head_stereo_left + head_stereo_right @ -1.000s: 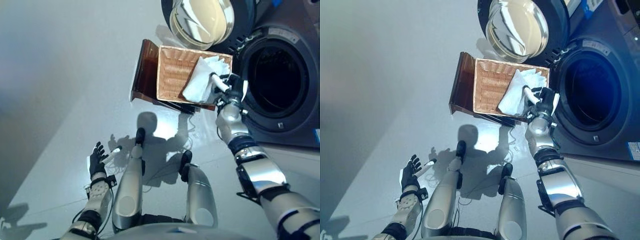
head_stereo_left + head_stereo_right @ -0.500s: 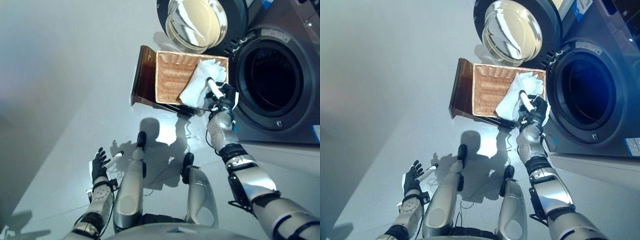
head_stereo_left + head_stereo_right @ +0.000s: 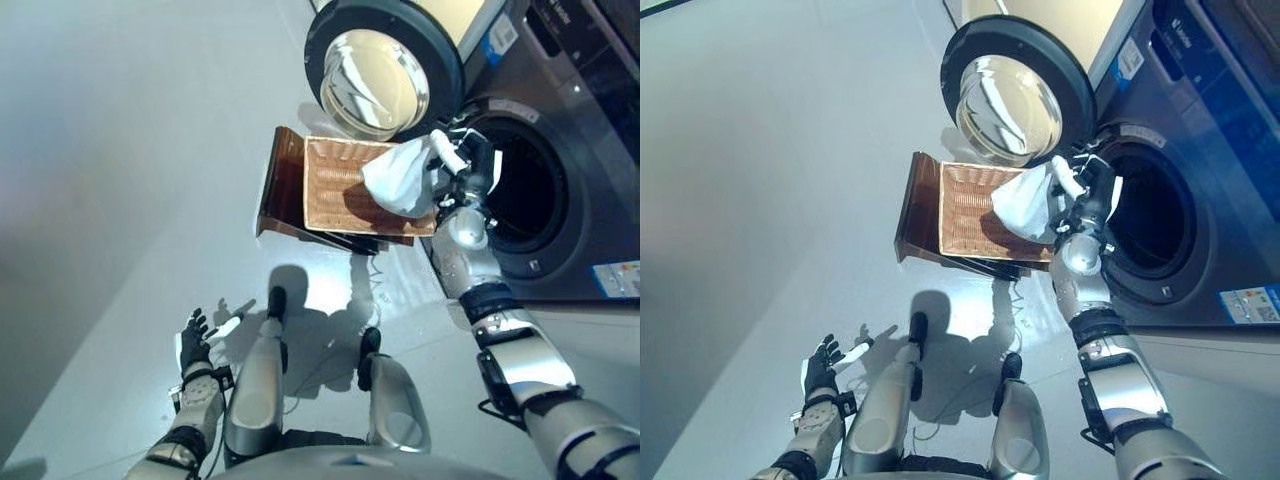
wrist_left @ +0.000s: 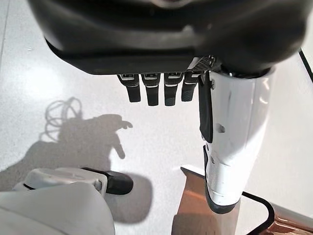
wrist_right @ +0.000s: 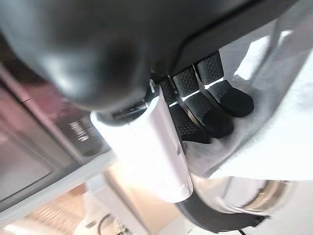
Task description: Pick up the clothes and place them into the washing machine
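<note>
A white cloth (image 3: 403,178) hangs bunched from my right hand (image 3: 468,166), lifted clear above the wicker basket (image 3: 335,186). In the right wrist view the fingers (image 5: 215,100) and white-covered thumb pinch the cloth (image 5: 274,132). The hand is level with the washing machine's dark drum opening (image 3: 530,195), just at its left rim. The round glass door (image 3: 378,85) stands swung open beyond the basket. My left hand (image 3: 197,335) is low over the floor at lower left, fingers straight, holding nothing.
The basket rests on a brown wooden stand (image 3: 282,190) on the pale floor (image 3: 130,180). The grey machine front (image 3: 590,160) fills the right side. A label (image 3: 618,278) sits on its lower panel.
My right hand has raised the white cloth out of the basket and carried it toward the drum opening. The view has shifted upward, showing more of the door. Left hand unchanged.
</note>
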Robot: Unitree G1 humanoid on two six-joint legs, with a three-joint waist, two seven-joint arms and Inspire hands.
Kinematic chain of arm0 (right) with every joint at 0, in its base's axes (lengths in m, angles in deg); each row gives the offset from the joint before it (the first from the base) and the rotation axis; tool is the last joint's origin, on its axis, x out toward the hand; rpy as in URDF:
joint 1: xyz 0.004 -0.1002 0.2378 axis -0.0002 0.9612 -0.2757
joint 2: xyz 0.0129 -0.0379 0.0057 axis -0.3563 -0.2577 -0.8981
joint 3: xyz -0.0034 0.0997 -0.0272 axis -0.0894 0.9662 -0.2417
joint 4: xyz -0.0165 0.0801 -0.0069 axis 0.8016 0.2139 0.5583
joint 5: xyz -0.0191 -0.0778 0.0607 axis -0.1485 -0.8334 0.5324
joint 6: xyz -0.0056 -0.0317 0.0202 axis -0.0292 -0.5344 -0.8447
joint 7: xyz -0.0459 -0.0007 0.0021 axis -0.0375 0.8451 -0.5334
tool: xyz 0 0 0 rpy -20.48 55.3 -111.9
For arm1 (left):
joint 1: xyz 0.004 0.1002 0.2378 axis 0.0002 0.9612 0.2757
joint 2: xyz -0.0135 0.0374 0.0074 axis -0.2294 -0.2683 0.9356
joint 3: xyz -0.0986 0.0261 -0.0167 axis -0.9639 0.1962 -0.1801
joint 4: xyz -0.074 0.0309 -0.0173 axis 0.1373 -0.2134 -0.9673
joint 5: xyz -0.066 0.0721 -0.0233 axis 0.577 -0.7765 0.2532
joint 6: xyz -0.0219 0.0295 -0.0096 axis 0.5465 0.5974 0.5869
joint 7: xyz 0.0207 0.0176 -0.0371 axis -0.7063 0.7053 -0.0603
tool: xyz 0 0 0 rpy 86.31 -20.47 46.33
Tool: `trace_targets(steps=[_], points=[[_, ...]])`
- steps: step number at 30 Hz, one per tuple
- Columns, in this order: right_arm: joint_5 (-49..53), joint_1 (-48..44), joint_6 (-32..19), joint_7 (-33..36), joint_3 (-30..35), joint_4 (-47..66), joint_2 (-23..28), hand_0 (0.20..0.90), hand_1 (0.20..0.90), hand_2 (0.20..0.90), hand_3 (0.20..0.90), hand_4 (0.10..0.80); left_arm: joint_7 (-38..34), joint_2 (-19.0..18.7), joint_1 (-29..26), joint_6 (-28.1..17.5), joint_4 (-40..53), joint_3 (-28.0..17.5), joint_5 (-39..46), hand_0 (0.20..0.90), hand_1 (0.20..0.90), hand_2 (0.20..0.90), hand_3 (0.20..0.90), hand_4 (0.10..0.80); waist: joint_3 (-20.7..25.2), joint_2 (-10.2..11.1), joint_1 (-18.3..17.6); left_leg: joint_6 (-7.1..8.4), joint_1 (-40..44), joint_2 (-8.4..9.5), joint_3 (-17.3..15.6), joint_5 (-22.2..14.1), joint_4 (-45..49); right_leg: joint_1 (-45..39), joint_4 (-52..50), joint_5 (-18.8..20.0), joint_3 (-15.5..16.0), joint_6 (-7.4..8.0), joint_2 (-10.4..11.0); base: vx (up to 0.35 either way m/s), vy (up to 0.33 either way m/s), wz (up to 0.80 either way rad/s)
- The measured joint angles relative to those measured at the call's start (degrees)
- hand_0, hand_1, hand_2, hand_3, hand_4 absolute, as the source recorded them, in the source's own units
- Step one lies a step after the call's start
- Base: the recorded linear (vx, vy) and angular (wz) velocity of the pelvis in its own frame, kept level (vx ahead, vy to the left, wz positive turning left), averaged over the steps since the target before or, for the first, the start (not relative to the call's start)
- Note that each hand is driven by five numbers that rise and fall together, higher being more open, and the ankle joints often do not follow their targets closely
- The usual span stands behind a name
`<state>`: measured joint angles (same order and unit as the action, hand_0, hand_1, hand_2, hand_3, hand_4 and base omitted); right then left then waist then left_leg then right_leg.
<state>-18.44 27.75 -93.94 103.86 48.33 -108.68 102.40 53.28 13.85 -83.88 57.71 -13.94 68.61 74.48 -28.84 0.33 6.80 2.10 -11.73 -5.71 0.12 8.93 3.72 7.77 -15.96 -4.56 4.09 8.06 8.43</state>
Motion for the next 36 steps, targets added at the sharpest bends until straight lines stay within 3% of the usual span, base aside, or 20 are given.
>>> trace_targets(steps=[5, 10, 22, 29, 36], points=[[-1.6, -0.8, 1.6, -2.1, -0.6, -0.2, 0.1, 0.2, 0.2, 0.2, 0.2, 0.3, 1.2, -2.6, 0.3, 1.9, -1.9, -0.2, -2.0, 0.9, 0.9, 0.9, 0.9, 0.8, 3.0, 4.1, -1.2, -0.17, 1.1, -0.44, -0.5, -0.6, -0.1, -2.8, 4.1, 1.3, 0.1, -0.06, -0.5, 0.061, 0.006, -0.05], [-3.3, -2.2, 3.4, -3.2, -2.0, -2.5, 0.7, 0.2, 0.2, 0.2, 0.2, 0.3, 1.6, -2.5, 1.0, 2.8, -3.5, 0.3, -4.2, 0.9, 0.9, 0.9, 0.9, 0.8, 7.2, 4.9, -1.4, -0.05, 3.8, -0.41, -1.9, -1.4, -1.9, -5.6, 7.6, 2.5, -0.6, 0.17, -0.5, 0.057, 0.018, -0.11], [-6.7, -2.2, 5.0, -4.5, -2.8, -3.3, 2.0, 0.2, 0.2, 0.2, 0.2, 0.3, 3.1, -1.8, 5.0, 4.8, -6.6, 1.5, -9.9, 0.9, 0.9, 0.9, 0.9, 0.8, 17.8, 5.0, -4.7, 0.1, 8.7, -0.23, -3.3, -0.4, -7.4, -10.3, 14.1, 4.3, -0.9, 0.32, -0.7, 0.025, 0.017, -0.04], [-9.1, -2.5, 6.0, -4.7, -5.4, -3.4, 3.7, 0.2, 0.2, 0.2, 0.2, 0.3, 4.2, -1.8, 4.2, 6.8, -7.6, 5.4, -15.8, 0.9, 0.9, 0.9, 0.9, 0.8, 20.8, 4.4, -6.2, -0.14, 10.4, -0.04, -4.6, -0.2, -8.3, -11.7, 15.6, 4.8, -1.8, 0.46, -0.4, -0.004, 0.013, -0.08], [-12.2, -3.4, 7.4, -7.1, -10.7, -5.3, 4.0, 0.2, 0.2, 0.2, 0.2, 0.3, 5.8, -0.8, 4.0, 7.5, -9.0, 5.7, -21.0, 0.9, 0.9, 0.9, 0.9, 0.8, 22.2, 3.1, -7.3, -0.1, 12.4, -0.29, -6.5, -1.0, -8.6, -13.3, 17.6, 5.9, -3.6, 0.54, -0.4, -0.01, -0.005, -0.17]])
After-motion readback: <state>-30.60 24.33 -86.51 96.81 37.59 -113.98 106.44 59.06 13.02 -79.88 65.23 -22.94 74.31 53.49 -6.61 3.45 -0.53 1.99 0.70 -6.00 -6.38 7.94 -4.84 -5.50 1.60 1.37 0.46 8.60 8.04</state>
